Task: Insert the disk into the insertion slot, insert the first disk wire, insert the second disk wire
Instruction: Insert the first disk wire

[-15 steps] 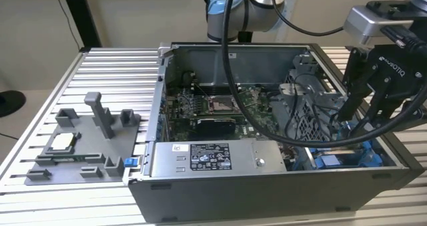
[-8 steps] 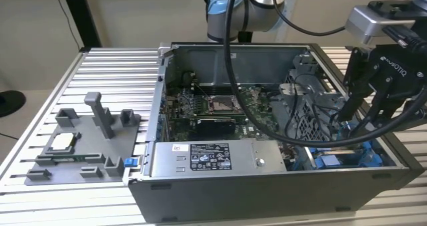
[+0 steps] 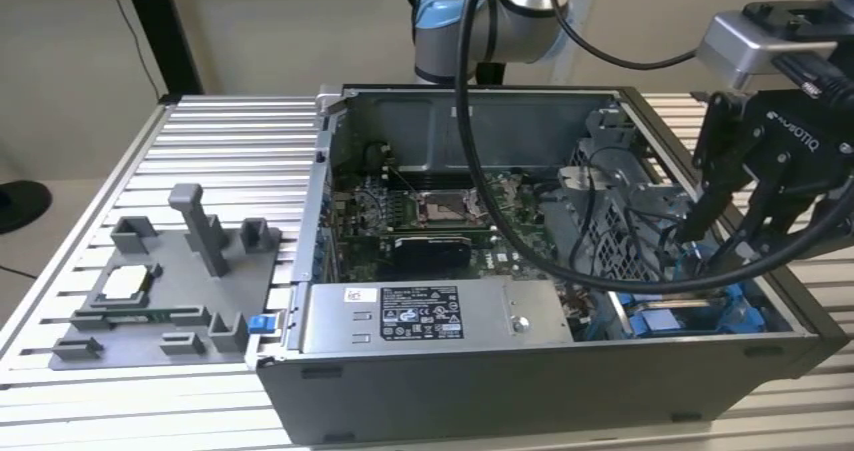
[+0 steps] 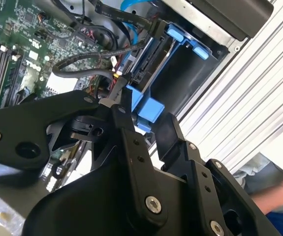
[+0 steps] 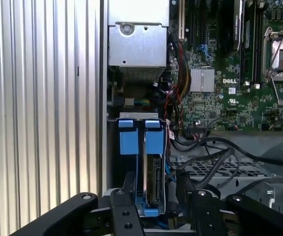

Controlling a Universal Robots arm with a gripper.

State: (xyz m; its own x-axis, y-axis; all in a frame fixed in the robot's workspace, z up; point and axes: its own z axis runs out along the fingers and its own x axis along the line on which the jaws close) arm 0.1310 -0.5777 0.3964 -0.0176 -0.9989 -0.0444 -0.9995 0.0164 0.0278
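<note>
First wrist view: end effector point(image 5: 155, 181) covers one end of the disk point(image 5: 154, 162).

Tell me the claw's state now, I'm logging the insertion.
Claw: looks open, astride the disk standing in the insertion slot.

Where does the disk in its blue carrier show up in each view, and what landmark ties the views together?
Exterior view: the disk sits low in the case's near corner, at the exterior view's right, under the gripper.
First wrist view: the disk stands edge-on beside the case wall.
Second wrist view: the disk lies just past the gripper.
Shared landmark: the green motherboard.
</note>
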